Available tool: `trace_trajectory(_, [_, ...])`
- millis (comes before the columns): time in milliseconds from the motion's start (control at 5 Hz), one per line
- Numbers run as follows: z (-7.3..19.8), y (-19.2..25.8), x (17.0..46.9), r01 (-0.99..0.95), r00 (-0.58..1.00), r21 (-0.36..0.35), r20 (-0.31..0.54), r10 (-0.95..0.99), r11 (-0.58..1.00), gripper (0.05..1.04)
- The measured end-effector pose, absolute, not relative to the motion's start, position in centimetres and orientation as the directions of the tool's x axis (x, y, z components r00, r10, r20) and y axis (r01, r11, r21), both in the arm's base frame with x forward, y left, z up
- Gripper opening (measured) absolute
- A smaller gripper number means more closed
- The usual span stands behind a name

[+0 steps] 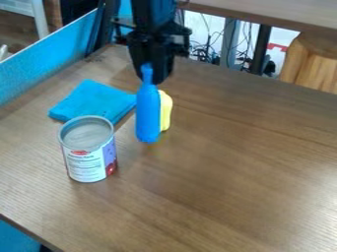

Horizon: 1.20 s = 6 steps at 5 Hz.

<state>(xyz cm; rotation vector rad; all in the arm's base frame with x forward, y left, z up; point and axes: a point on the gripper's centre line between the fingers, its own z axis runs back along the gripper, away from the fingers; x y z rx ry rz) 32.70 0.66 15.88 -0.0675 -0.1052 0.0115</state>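
Blue bottle (148, 114): slim neck (pointing up) between the gripper's (152, 78) fingers.

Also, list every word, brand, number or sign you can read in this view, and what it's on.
Nothing legible enough to quote.
Open metal can with a white, purple and red label: red oval mark near the top, small lines of print below, all too small to read.
Blue bottle-shaped object: no print visible.
Folded bright-blue cloth: no print visible.
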Motion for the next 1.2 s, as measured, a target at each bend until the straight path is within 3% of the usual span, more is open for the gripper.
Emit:
trace_trajectory(600, [14.5, 0.7, 32.6, 0.007, 0.996, -0.064, 0.087, -0.002, 0.998, 0.332])
trace_trajectory(800, [14.3, 0.8, 32.6, 0.008, 0.997, -0.058, 0.079, -0.004, 0.998, 0.396])
trace_trajectory(1200, [14.3, 0.8, 32.5, 0.007, 0.997, -0.052, 0.072, -0.003, 0.999, 0.984])
